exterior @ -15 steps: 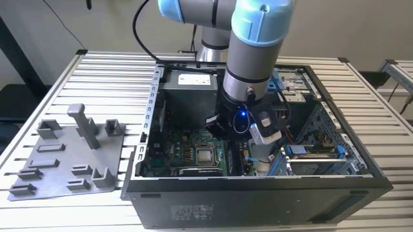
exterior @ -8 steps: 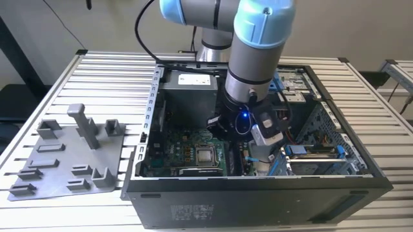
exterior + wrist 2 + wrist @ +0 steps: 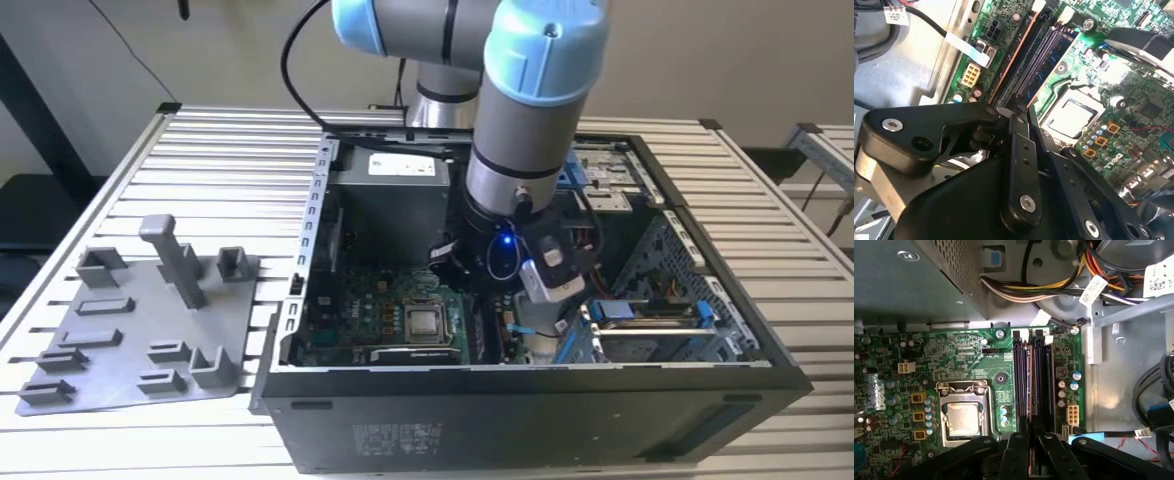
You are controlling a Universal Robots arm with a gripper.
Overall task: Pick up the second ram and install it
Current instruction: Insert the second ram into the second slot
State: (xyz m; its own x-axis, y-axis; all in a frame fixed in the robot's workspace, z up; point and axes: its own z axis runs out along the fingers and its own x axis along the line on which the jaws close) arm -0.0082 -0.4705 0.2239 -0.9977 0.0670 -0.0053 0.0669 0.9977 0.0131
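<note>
— What is the arm doing?

— It is reaching into the steel case, over the green board, which is bristling with small parts.

— And the gripper?

— Its black fingers are pinching together, seemingly on the near end of the ram. The ram is standing edge-up in a dark slot beside the socket.

— How is it handling?

— I'd judge it light, stiff, thin and fragile. Grip the flat faces near the top edge, never the chips.
</note>
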